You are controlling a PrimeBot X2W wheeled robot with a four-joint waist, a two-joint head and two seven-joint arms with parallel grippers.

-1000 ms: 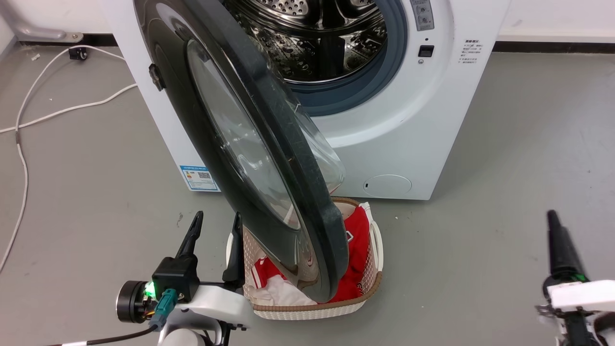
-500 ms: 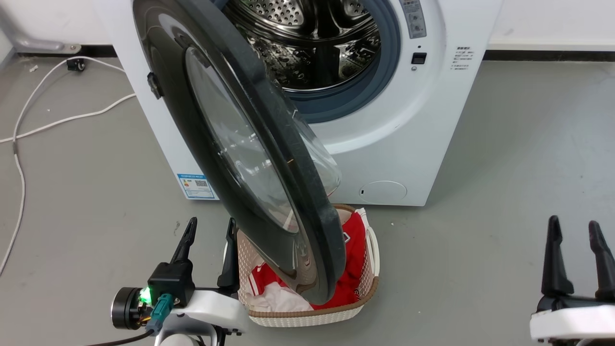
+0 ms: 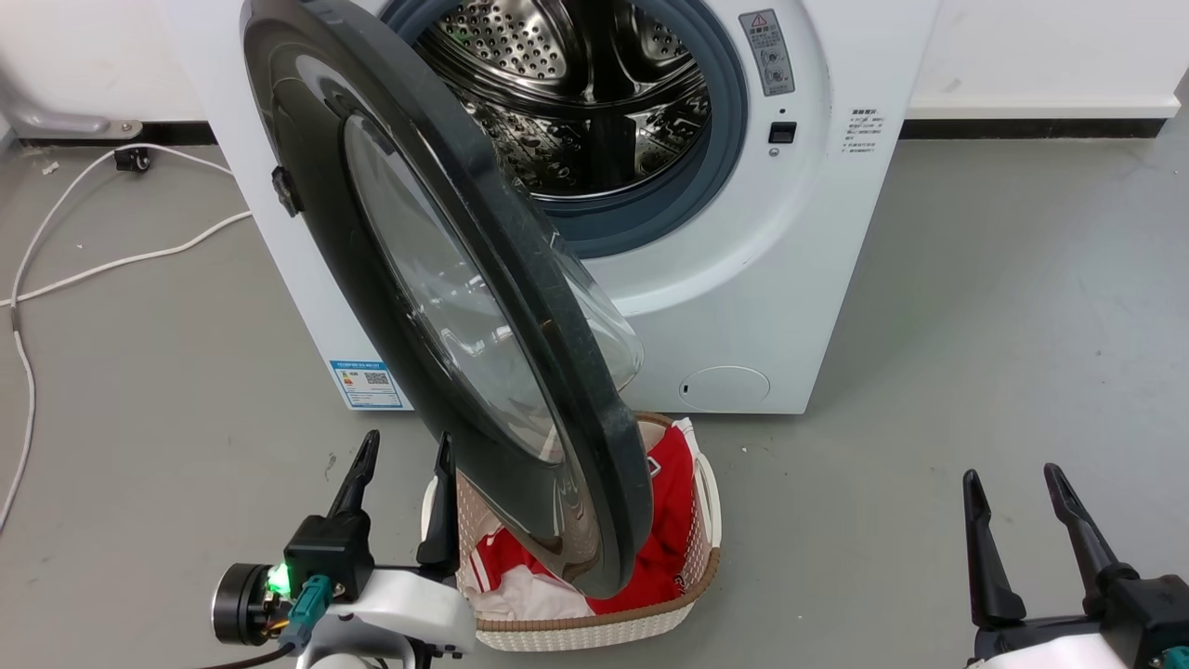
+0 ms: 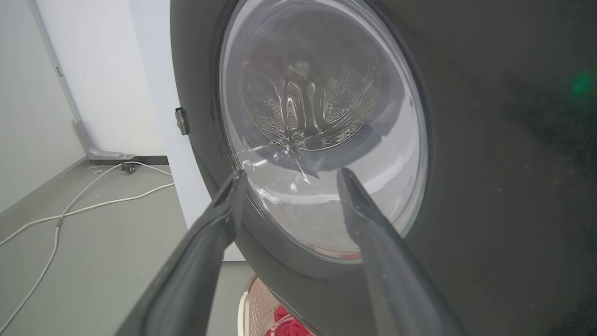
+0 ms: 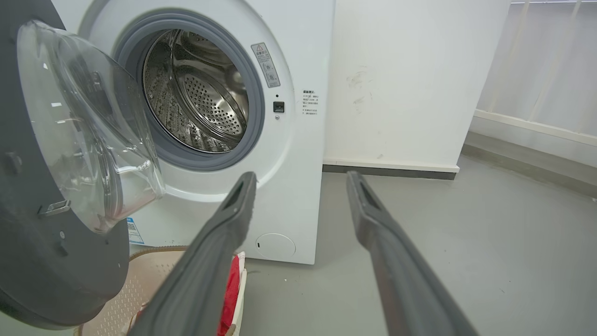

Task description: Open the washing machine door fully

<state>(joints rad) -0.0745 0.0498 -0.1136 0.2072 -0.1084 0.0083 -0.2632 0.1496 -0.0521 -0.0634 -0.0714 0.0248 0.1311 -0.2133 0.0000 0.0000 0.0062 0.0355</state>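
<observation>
The washing machine door stands open from the washing machine, baring the steel drum, its lower edge above a basket of red and white clothes, while the left gripper and right gripper sit low, fingers spread and empty.

washing machine | warning-triangle sticker | QR-code label | small print illegible

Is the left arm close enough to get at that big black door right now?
Probably yes: the open left gripper hovers beside the outer face of the washing machine door, nothing between them.
</observation>
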